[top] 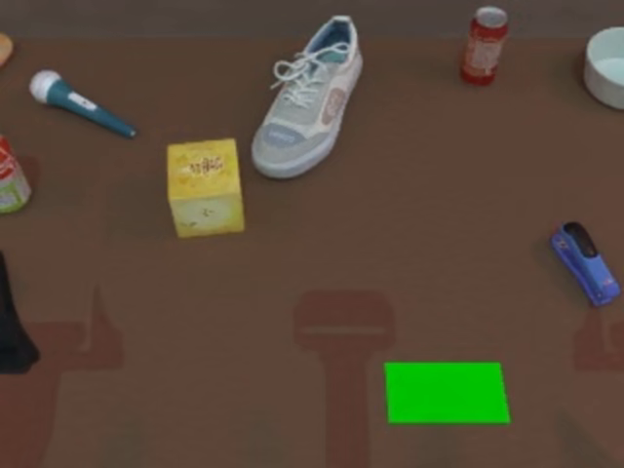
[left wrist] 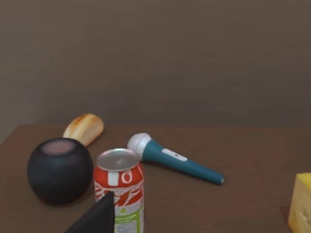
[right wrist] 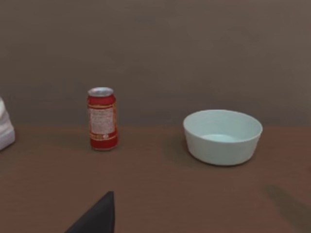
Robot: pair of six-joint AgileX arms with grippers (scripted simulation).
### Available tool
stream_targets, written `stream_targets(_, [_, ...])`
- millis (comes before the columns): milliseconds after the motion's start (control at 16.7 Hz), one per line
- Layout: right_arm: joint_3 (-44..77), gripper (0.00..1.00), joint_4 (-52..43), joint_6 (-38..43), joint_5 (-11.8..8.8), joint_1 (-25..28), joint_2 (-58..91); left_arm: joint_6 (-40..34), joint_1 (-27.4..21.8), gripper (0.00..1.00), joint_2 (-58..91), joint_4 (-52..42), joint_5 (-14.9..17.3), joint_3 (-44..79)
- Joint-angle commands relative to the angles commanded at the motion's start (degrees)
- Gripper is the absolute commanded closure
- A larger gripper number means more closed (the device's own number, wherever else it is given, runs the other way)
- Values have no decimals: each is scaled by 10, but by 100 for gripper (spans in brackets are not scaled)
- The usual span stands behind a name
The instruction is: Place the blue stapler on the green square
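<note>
The small blue-violet stapler with a black strip on top is seen lying flat on the brown worktop near the right edge in the top view, set at a slant. The flat bright green square patch is found near the front edge, to the left of the stapler and well apart from it; nothing rests on it.

The left arm is seen only as a dark shape at the left edge of the top view, and a dark wedge is shown low in the left wrist view; whether the left tool is spread or pressed together cannot be told. The right arm is not seen from above; a dark wedge alone appears in its wrist view, so the right tool's state cannot be told either.

A yellow cardboard box with faint printing is placed left of centre, beside a white and grey laced sneaker. A teal-handled microphone with a white head lies at the far left. A red drinks can and a pale ceramic bowl stand at the far right. A red, white and green can, a black sphere and a bread roll are grouped beside the microphone. Lettering on the cans cannot be read.
</note>
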Motion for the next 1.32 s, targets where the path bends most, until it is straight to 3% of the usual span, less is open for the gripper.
stream_targets(240, [18,0,-14,-2,-1,2,18,0,0,0,0,0,0,0])
stream_targets(480, [124,0,-90,-15,-2,11,126,0,0,0,0,0,0,0])
stream_targets(1320, [738,0,-558,-101,0,64,916,0,0,0,0,0,0,0])
